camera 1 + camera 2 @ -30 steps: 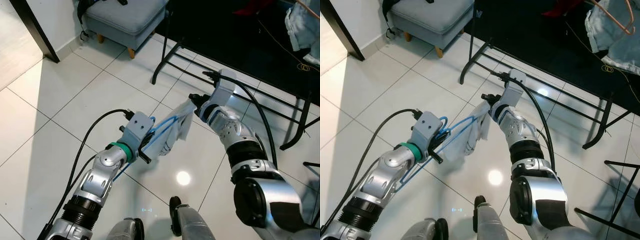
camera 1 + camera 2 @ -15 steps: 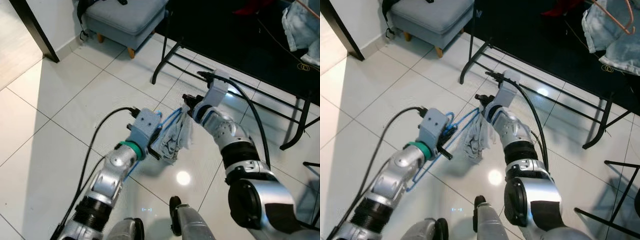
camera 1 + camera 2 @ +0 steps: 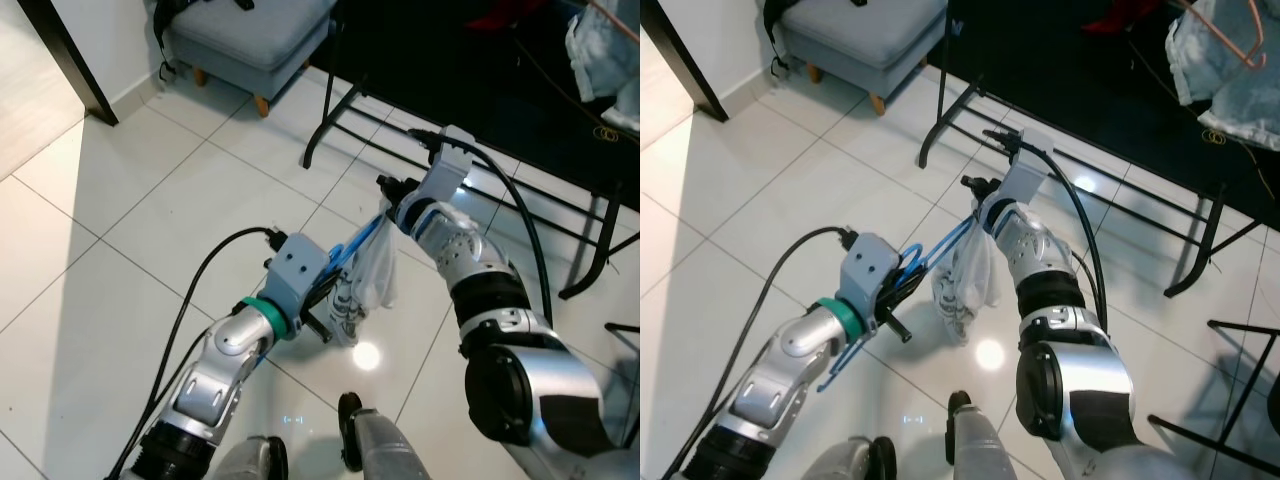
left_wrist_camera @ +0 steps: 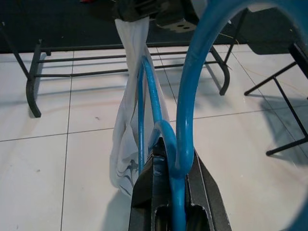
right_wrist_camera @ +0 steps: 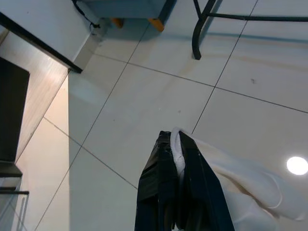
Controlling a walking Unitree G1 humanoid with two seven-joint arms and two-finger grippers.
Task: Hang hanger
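Bright, sharp frames; lamp glare on floor tiles (image 3: 366,356)

Smooth, glossy blue plastic on the curved hanger (image 4: 185,96), clamped between the matt black fingers of the left gripper (image 4: 174,192). Thin, soft white cloth with a faint grey print (image 3: 365,285), crumpled and limp, pinched in the right gripper (image 5: 180,178). Brushed silver metal on both arm casings, with a green plastic ring at the left wrist (image 3: 262,316). Highly polished white floor tiles (image 3: 150,210), mirroring a ceiling lamp. Matt black metal tubing on the rack frame (image 3: 325,105). Grey woven fabric on the cushioned stool (image 3: 250,35), on light wooden feet.
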